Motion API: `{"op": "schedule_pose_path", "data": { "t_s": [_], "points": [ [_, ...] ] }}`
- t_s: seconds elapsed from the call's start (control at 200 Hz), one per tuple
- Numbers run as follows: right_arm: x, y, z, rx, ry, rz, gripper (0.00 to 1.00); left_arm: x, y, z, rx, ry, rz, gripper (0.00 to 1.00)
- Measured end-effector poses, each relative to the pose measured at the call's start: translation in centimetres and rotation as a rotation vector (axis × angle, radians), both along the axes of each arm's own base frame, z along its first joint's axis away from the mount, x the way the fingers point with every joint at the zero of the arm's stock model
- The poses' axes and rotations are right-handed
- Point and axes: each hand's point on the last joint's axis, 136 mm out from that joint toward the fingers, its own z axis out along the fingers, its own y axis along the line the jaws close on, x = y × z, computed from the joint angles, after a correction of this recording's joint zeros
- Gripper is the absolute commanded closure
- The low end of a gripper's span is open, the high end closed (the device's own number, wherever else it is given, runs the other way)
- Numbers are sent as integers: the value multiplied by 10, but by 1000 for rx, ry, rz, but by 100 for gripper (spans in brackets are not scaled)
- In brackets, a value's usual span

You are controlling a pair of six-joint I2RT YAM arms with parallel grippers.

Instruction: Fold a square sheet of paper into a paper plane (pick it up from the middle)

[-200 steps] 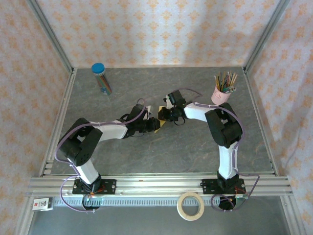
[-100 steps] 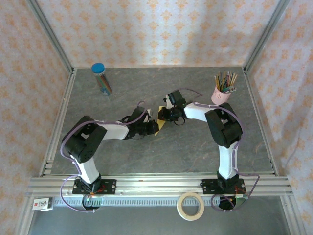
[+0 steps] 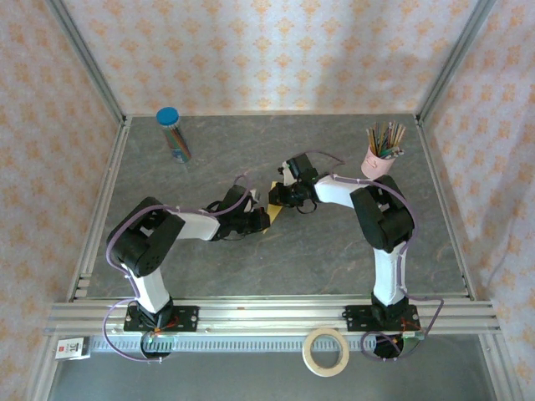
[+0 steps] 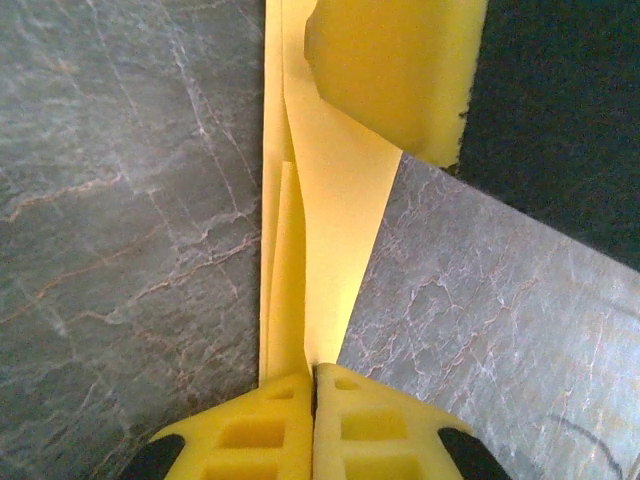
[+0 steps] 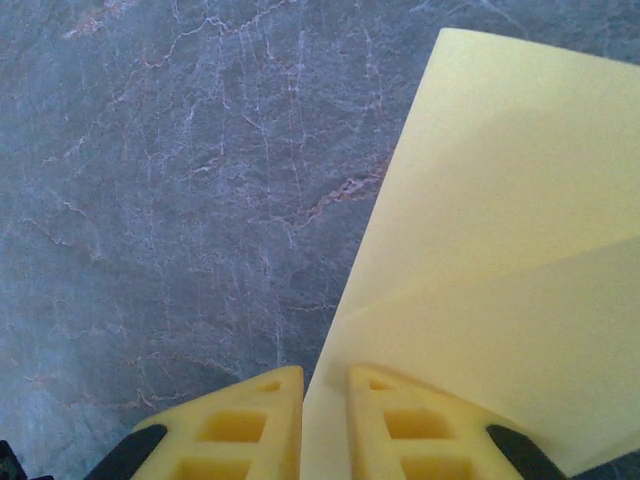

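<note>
The yellow sheet of paper (image 3: pixel 272 214) lies partly folded in the middle of the grey table, between the two grippers. In the left wrist view it is a long narrow folded strip (image 4: pixel 335 230) running straight away from my left gripper (image 4: pixel 313 372), which is shut on its near end. My left gripper (image 3: pixel 261 219) comes at the paper from the left. My right gripper (image 3: pixel 277 199) reaches it from the right. Its jaws (image 5: pixel 325 378) stand a little apart at the paper's (image 5: pixel 500 250) left edge, one finger over the table, the other over the paper.
A clear tube of coloured pencils with a blue cap (image 3: pixel 173 134) stands at the back left. A pink cup of pencils (image 3: pixel 380 157) stands at the back right. A roll of tape (image 3: pixel 326 351) lies in front of the rail.
My left gripper has closed on the paper's end, and its arm has drawn in slightly toward the paper. The right arm has not moved.
</note>
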Motion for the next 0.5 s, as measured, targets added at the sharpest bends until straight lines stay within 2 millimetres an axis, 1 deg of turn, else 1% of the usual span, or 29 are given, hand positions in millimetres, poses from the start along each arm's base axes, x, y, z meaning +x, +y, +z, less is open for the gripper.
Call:
{"op": "schedule_pose_path", "data": {
  "t_s": [0.2, 0.335, 0.495],
  "points": [
    [1, 1, 1, 3, -2, 2, 82, -1, 0, -1, -8, -2, 3, 94],
    [7, 4, 4, 4, -14, -2, 83, -1, 0, -1, -11, 1, 6, 94],
    [12, 4, -4, -16, -7, -10, 84, 0, 0, 0, -19, 2, 13, 94]
  ]
}}
